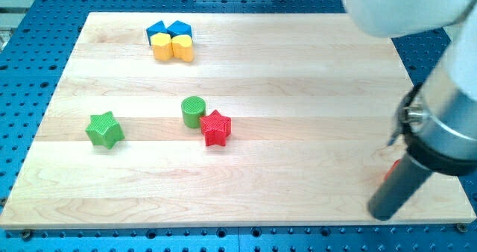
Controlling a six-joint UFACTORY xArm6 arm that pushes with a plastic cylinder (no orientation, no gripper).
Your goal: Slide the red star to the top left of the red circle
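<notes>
The red star [215, 127] lies near the board's middle, touching the lower right side of a green cylinder [193, 111]. My tip [383, 212] rests on the board near its bottom right corner, far to the right of the red star. A small sliver of red [390, 170] shows just left of the rod. The arm hides the rest of it, so its shape cannot be made out.
A green star [104, 129] sits at the left. At the view's top, two blue blocks [168, 30] sit above a yellow block [162, 48] and a yellow heart-like block [182, 48], all touching. The arm's white body [402, 6] covers the top right.
</notes>
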